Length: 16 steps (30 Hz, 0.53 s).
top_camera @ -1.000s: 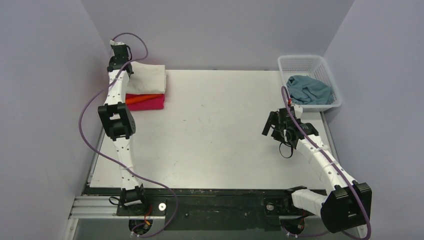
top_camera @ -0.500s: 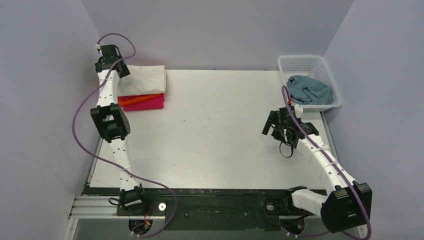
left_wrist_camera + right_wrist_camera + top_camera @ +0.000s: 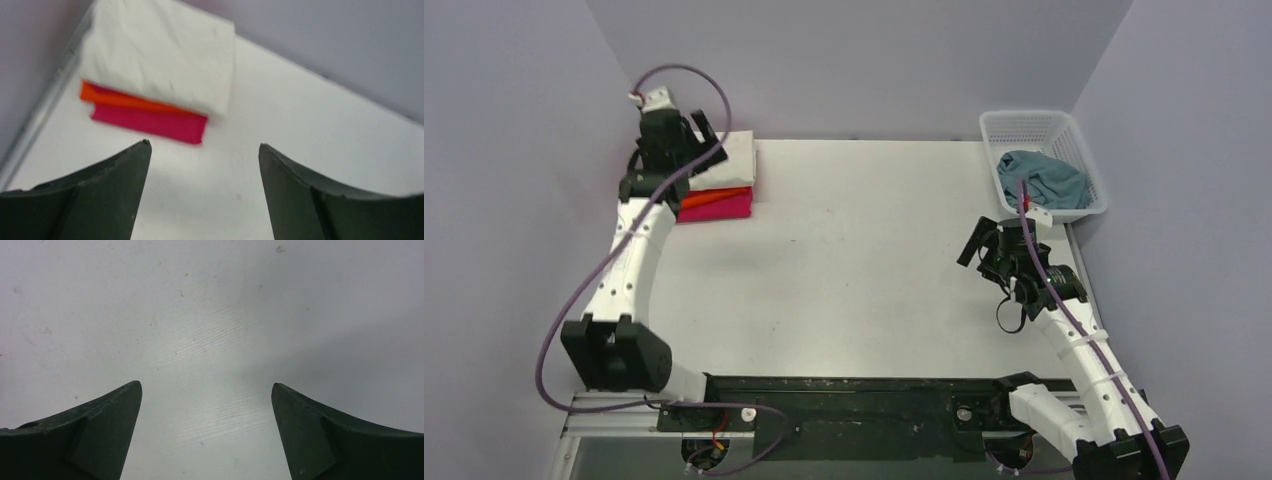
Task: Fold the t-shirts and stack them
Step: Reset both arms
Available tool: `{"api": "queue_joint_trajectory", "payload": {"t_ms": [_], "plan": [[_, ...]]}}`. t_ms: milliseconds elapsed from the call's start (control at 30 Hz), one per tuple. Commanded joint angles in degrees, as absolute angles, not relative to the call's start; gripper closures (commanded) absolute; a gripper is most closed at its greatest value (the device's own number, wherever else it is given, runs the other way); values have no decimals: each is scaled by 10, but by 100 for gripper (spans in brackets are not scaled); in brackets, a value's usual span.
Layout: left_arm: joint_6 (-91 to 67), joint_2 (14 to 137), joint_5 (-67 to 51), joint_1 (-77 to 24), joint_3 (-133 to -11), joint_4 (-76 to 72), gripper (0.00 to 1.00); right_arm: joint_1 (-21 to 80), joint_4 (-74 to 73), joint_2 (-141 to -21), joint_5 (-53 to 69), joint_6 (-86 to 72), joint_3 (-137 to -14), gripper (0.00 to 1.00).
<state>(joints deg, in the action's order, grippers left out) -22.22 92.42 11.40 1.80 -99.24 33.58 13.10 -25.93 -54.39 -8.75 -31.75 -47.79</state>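
Three folded t-shirts are stacked at the table's back left: a cream one [image 3: 734, 155] on top, with an orange one [image 3: 716, 194] and a magenta one [image 3: 721, 208] showing below it. In the left wrist view the cream shirt [image 3: 160, 50] covers most of the orange [image 3: 130, 101] and magenta [image 3: 150, 122] ones. My left gripper [image 3: 706, 138] [image 3: 202, 147] hangs open above the stack's near left side, holding nothing. A crumpled grey-blue t-shirt [image 3: 1044, 180] lies in the basket. My right gripper [image 3: 984, 252] [image 3: 206, 385] is open over bare table, empty.
A white mesh basket [image 3: 1024, 117] stands at the back right corner, just beyond my right gripper. Purple walls close in the table on the left, back and right. A black rail [image 3: 854, 395] with the arm bases runs along the near edge.
My left gripper has opened, let go of the cream shirt and lifted off the stack, its arm swinging back. My right arm has risen slightly.
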Motion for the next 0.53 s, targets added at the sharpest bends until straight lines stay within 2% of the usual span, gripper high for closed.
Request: {"api": "queue_joint_trajectory", "payload": {"t_ms": [0,33,167,267,500], "plan": [[-297,740,95,-78,-726,166,11,128,-277,-509,-90,-329,-468,2],[-308,713,95,-91,-645,150,11,128,-276,-501,-88,-330,-465,2],[-380,573,78,-143,-467,91,11,128,-278,-476,-91,-332,-441,2],[-410,506,59,-160,-414,127,11,128,-275,-462,-108,-332,-425,1],[-428,435,83,-170,-357,197,10,128,-254,-448,-110,-349,-393,3]]}}
